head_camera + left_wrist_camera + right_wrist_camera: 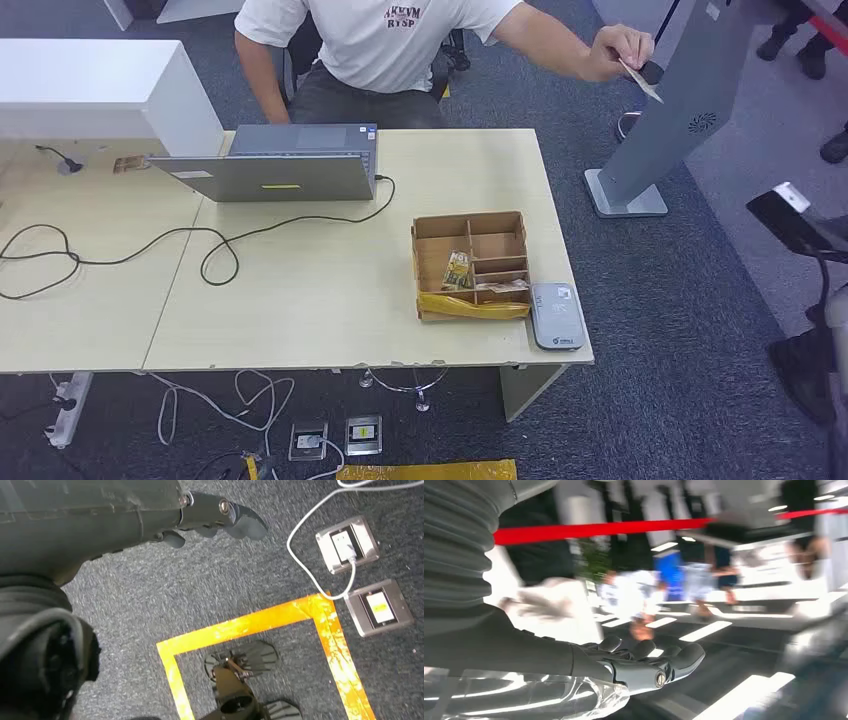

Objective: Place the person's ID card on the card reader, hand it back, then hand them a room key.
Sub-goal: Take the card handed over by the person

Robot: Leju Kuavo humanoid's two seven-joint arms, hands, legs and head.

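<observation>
White card, thin and flat, pinched in the person's hand, held out well beyond the far right corner of the table, next to the grey kiosk stand. That's the ID card as far as I can judge; print too small to read.

Handling guess: light, stiff plastic, slick faces, not fragile. A flat-face grab would slip, so pinch across both faces near the free short edge, away from the person's fingers.

Card reader sits on the near right corner of the table, touching the right side of the cardboard tray. Room keys likely in the tray compartments; contents too small to tell.

Right hand: empty, fingers loosely extended and apart, raised off to the right of the table. View is motion-blurred.

Left hand: hangs below the table over carpet, holding nothing; fingers look partly curled, can't tell more.

Task not started on the robot side: card not yet taken.
</observation>
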